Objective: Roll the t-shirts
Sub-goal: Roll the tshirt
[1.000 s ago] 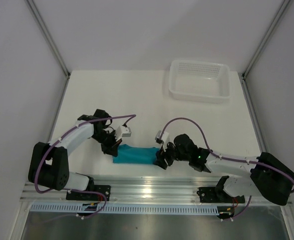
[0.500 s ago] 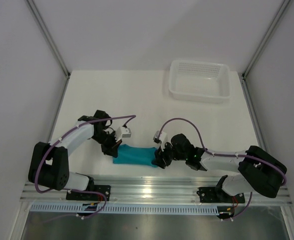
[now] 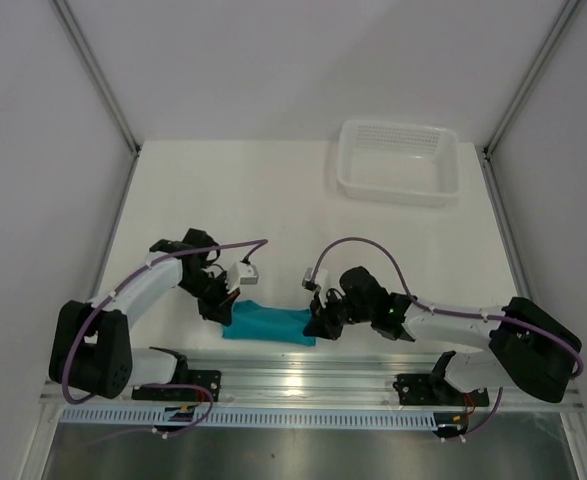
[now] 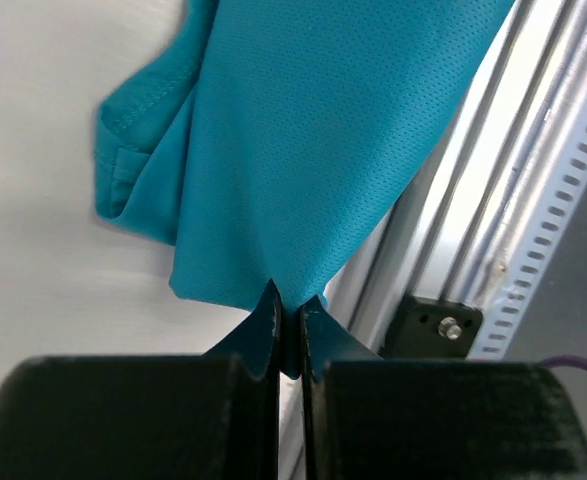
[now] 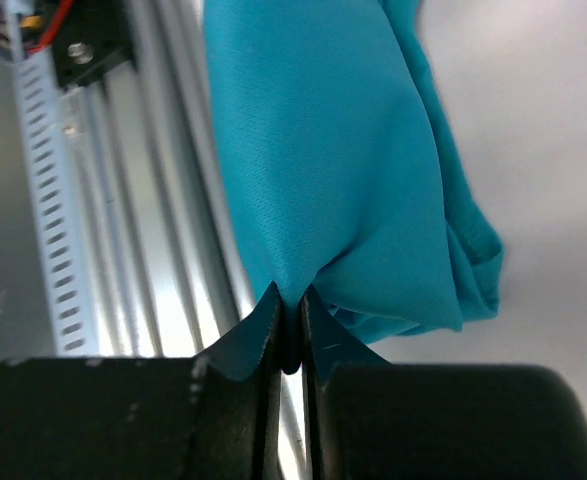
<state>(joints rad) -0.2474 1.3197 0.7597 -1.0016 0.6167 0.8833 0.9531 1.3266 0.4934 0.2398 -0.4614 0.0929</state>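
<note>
The teal t-shirt point(image 3: 266, 324) lies as a narrow folded band close to the table's near edge, stretched between the two arms. My left gripper point(image 3: 220, 312) is shut on its left end; in the left wrist view the fabric point(image 4: 303, 150) is pinched between the fingertips point(image 4: 291, 312). My right gripper point(image 3: 316, 326) is shut on the right end, and the right wrist view shows the cloth point(image 5: 323, 170) drawn into a pleat where the jaws point(image 5: 290, 310) meet. Folded layers bunch at each end.
A white plastic basket point(image 3: 400, 161) stands at the back right of the white table point(image 3: 273, 200). The aluminium rail point(image 3: 303, 380) with the arm bases runs right along the near side of the shirt. White walls enclose the table.
My right gripper has closed on the shirt's right end. Both grippers and the shirt have shifted slightly toward the near edge.
</note>
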